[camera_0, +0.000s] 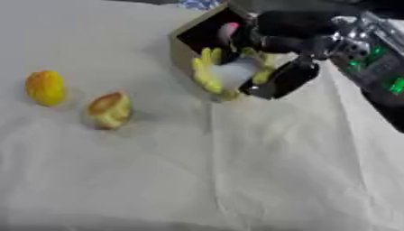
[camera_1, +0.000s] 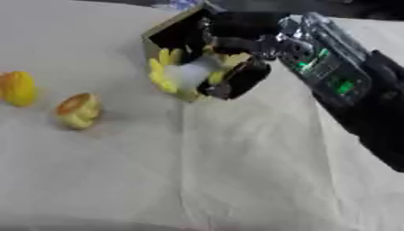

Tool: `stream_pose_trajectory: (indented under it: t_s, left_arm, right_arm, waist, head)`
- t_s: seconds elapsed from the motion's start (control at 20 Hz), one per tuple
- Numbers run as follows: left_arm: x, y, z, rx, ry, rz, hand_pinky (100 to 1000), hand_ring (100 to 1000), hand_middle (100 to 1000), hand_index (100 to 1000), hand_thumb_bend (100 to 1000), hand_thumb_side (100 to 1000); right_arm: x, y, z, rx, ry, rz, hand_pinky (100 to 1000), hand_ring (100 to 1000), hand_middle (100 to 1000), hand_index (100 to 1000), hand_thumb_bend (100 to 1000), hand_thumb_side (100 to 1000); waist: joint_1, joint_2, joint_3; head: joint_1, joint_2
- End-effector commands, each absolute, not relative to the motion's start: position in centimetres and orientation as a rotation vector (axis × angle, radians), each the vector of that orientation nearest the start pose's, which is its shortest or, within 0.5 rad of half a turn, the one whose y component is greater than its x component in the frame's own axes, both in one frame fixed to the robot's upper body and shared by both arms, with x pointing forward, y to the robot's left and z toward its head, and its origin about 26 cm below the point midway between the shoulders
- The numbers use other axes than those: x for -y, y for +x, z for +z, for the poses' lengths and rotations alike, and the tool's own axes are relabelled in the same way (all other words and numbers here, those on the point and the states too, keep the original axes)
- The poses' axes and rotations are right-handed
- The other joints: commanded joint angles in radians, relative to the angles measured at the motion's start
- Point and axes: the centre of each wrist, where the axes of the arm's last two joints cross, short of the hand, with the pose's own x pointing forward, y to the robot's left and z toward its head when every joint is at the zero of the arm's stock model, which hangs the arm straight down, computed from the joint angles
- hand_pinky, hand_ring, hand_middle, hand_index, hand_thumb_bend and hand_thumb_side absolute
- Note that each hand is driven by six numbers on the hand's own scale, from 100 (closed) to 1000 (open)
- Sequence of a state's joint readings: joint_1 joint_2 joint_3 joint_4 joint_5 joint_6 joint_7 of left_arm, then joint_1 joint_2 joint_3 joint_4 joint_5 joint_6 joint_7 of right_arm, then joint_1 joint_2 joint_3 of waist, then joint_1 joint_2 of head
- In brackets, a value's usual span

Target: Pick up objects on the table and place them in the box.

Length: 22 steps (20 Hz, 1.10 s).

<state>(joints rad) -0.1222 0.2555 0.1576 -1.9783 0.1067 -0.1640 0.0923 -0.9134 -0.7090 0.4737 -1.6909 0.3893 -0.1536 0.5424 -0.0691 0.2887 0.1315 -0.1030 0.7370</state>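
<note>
My right hand comes in from the upper right, its fingers curled round a yellow and white toy. It holds the toy at the front rim of the open cardboard box, partly over the opening. Something pink lies inside the dark box. At the left of the white tablecloth sits a round yellow fruit. A small tan and yellow bun-shaped thing rests just right of it. Both are well away from the hand. The picture is blurred around the hand.
The right forearm, with green lights and silver parts, crosses the upper right corner. The white cloth has creases running down the middle and spreads over the whole visible table top.
</note>
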Motion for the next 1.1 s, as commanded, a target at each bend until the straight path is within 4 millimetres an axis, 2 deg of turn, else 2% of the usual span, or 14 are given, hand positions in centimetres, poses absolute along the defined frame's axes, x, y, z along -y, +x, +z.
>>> stream_pose_trajectory:
  t_s: [0.05,0.3,0.5,0.6,0.8,1.1]
  left_arm:
    - [-30.9,27.7,15.8,2.304,0.231,-0.037,856,656,710,797,120,848]
    - [-30.8,27.8,15.7,2.305,0.225,-0.044,856,656,710,797,119,849]
    - [-30.8,27.9,15.8,2.308,0.218,-0.050,856,656,710,797,118,849]
    - [-30.7,27.9,15.8,2.310,0.216,-0.052,856,656,710,797,118,849]
    - [-30.7,27.9,15.9,2.312,0.211,-0.055,856,656,711,797,118,849]
    - [-30.6,27.9,15.9,2.313,0.208,-0.056,856,657,711,797,118,848]
  right_arm:
    - [20.4,37.8,32.6,-2.442,0.888,-2.419,861,669,495,647,182,113]
    - [20.3,42.5,33.2,-2.460,1.102,-2.401,864,695,543,665,242,115]
    - [20.6,45.6,32.1,-2.417,1.239,-2.429,865,722,570,692,308,135]
    - [20.8,46.8,31.1,-2.368,1.282,-2.468,870,751,613,728,355,174]
    - [21.2,48.3,29.4,-2.265,1.297,-2.566,884,826,735,806,394,250]
    - [21.9,49.6,28.0,-2.154,1.325,-2.683,919,939,893,928,429,318]
  waist:
    - [0.009,-0.023,0.004]
    - [0.013,-0.019,0.017]
    - [0.014,-0.013,0.023]
    - [0.015,-0.011,0.025]
    - [0.015,-0.010,0.027]
    - [0.017,-0.012,0.026]
  head:
    - [-0.005,-0.010]
    - [-0.012,-0.014]
    - [-0.015,-0.016]
    - [-0.016,-0.015]
    - [-0.017,-0.015]
    - [-0.018,-0.016]
